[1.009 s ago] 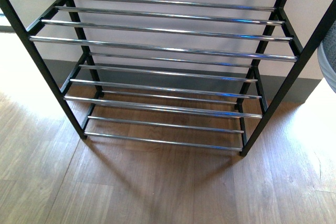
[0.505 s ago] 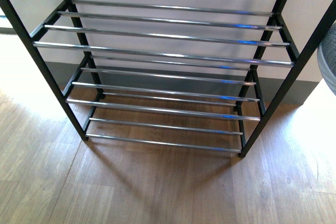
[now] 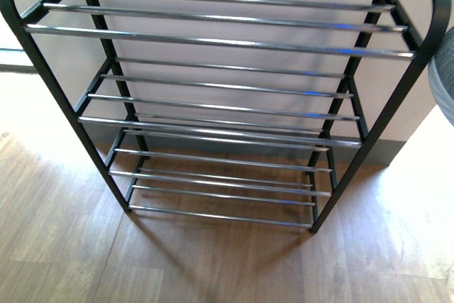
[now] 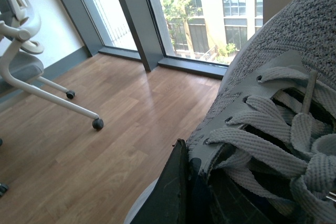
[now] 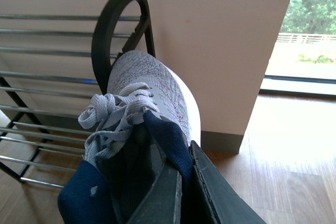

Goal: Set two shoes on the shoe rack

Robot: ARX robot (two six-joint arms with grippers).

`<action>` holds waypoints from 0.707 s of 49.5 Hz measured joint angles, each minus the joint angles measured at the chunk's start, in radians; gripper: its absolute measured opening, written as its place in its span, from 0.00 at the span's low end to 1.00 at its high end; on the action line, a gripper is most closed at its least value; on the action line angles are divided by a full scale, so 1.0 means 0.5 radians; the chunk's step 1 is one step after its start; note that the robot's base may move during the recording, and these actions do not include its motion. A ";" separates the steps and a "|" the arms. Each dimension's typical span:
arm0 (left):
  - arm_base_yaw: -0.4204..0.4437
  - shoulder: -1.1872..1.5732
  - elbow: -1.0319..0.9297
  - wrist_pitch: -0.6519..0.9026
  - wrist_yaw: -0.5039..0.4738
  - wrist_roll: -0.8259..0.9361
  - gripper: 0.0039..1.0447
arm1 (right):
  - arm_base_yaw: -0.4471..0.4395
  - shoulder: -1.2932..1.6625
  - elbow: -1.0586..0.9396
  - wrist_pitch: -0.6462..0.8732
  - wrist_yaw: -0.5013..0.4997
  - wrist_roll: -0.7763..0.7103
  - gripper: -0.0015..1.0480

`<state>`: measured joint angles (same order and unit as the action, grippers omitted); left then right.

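Observation:
The shoe rack (image 3: 213,41) stands against the wall in the front view, a black frame with arched sides and chrome rod shelves, all bare. One grey knit sneaker (image 4: 273,82) fills the left wrist view, and my left gripper (image 4: 190,174) is shut on its side wall beside the laces. A second grey knit sneaker (image 5: 152,85) with navy lining is held off the floor by my right gripper (image 5: 184,162), shut on its collar. That sneaker's toe is close to the rack's arched side (image 5: 113,24). A grey edge of the sneaker (image 3: 444,83) shows at the far right of the front view.
Wooden floor (image 3: 213,267) lies in front of the rack. A white office chair (image 4: 23,51) on castors stands near tall windows (image 4: 210,14) in the left wrist view. A pale wall with a dark skirting (image 5: 220,142) runs behind the rack.
In the front view the rack now looks smaller, and its arched tops and a further upper tier have come into view. The grey sneaker edge stays at the right border.

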<state>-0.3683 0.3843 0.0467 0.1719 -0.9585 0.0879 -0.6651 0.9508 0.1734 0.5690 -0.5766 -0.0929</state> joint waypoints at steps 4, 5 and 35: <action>0.000 0.000 0.000 0.000 -0.001 0.001 0.01 | 0.000 0.000 0.000 0.000 -0.001 -0.001 0.01; 0.000 0.000 0.000 0.000 -0.002 0.000 0.01 | 0.000 0.000 0.000 0.000 0.000 0.000 0.01; 0.000 0.000 0.000 0.001 0.001 0.001 0.01 | 0.000 -0.002 0.001 0.000 -0.001 0.000 0.01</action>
<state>-0.3683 0.3843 0.0467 0.1722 -0.9581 0.0883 -0.6651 0.9501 0.1738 0.5690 -0.5770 -0.0929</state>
